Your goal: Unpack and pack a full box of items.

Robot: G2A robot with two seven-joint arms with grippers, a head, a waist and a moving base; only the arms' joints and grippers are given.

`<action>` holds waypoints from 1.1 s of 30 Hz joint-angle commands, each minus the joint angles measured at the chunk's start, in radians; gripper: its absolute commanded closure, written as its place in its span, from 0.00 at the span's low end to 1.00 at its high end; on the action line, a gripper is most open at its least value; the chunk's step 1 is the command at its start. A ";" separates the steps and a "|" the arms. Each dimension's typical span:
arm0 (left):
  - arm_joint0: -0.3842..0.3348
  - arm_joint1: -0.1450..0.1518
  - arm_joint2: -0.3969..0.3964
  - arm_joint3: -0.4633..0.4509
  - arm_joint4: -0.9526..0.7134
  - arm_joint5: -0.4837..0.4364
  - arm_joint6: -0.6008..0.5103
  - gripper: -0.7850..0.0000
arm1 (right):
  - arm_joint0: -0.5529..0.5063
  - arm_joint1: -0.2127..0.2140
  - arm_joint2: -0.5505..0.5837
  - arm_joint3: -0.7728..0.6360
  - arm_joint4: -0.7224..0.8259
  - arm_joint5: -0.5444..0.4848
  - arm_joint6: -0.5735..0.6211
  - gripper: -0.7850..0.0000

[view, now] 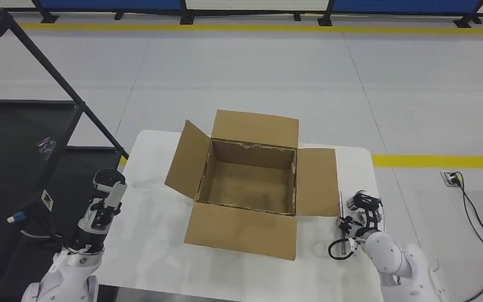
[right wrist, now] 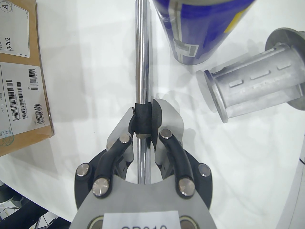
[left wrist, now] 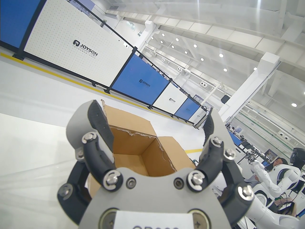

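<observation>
Right wrist view: my right pincer is pressed together on a chrome rod. The black pads grip it partway along its length, so one end runs back under my wrist and the longer end reaches out past my fingertips. The rod points straight away from me over the white table; I cannot tell whether it rests on the surface or sits just above it.

Just beside the rod's far end is a blue can with yellow markings, which appears to stand upright. Near the can, and apart from the rod, a grey metal spool with a flange at each end lies on its side. On the rod's other side, not touching it, one outer side of the cardboard box stands upright, with white labels on it.

From the top view, this pincer sits at the table's right side, just beside the box's right-hand flap. The box stands in the middle of the table with all four flaps folded out and its mouth facing up.

My left pincer is at the table's left edge, well apart from the right one. Its fingers are spread wide with nothing between them, and in the left wrist view the open box shows beyond them.
</observation>
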 commanded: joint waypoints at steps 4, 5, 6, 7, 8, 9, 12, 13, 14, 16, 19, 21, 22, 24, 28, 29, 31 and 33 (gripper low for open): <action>0.000 0.000 0.000 0.000 0.000 0.000 0.000 0.00 | -0.011 0.002 -0.008 -0.031 -0.008 0.019 0.000 0.69; 0.000 0.000 0.000 0.000 0.000 0.000 0.000 0.00 | -0.014 0.003 -0.009 -0.038 -0.008 0.021 0.000 0.65; 0.000 0.000 0.000 0.000 0.000 0.000 0.000 0.00 | -0.017 0.004 -0.011 -0.045 -0.011 0.025 0.002 0.65; 0.000 0.000 0.000 0.000 0.000 0.000 0.000 0.00 | -0.020 0.004 -0.012 -0.052 -0.015 0.028 0.003 0.65; 0.000 0.000 0.000 0.000 0.000 0.000 0.000 0.00 | -0.022 0.005 -0.012 -0.059 -0.017 0.033 0.003 0.65; 0.000 0.000 0.000 0.000 0.000 0.000 0.000 0.00 | -0.025 0.005 -0.013 -0.068 -0.020 0.037 0.004 0.64; 0.000 0.000 0.000 0.000 0.000 0.000 0.000 0.00 | -0.036 0.007 -0.017 -0.097 -0.030 0.047 0.006 0.64; 0.000 0.000 0.000 0.000 0.000 0.000 0.000 0.00 | -0.040 0.008 -0.019 -0.108 -0.033 0.048 0.006 0.65; 0.000 0.000 0.000 0.000 0.000 0.000 0.000 0.00 | -0.044 0.008 -0.022 -0.118 -0.034 0.046 0.005 0.65; 0.000 0.000 0.000 0.000 0.000 0.000 0.000 0.00 | -0.051 0.009 -0.027 -0.134 -0.038 0.044 0.005 0.65; 0.000 0.000 0.000 0.000 0.000 0.000 0.000 0.00 | -0.057 0.010 -0.036 -0.159 -0.047 0.047 0.001 0.66; 0.000 0.000 0.000 0.000 0.000 0.000 0.000 0.00 | -0.070 0.010 -0.037 -0.193 -0.035 0.028 -0.022 0.67; 0.000 0.000 0.000 0.000 0.000 0.000 0.000 0.00 | -0.082 0.011 -0.032 -0.213 -0.024 0.020 -0.040 0.68; 0.000 0.000 0.000 0.000 0.000 0.000 0.000 0.00 | -0.111 0.011 -0.014 -0.259 0.001 0.018 -0.083 0.71; 0.000 0.000 0.000 0.000 0.000 0.000 0.000 0.00 | -0.203 0.008 0.027 -0.389 0.090 0.005 -0.225 0.65; 0.000 0.000 0.000 0.000 0.000 0.000 0.000 0.00 | -0.228 0.007 0.037 -0.419 0.109 -0.008 -0.256 0.62; 0.000 0.000 0.000 0.000 0.000 0.000 0.000 0.00 | -0.270 0.007 0.056 -0.476 0.148 -0.042 -0.313 0.53; 0.000 0.000 0.000 0.000 0.000 0.000 0.000 0.00 | -0.306 0.006 0.073 -0.516 0.234 -0.151 -0.384 0.21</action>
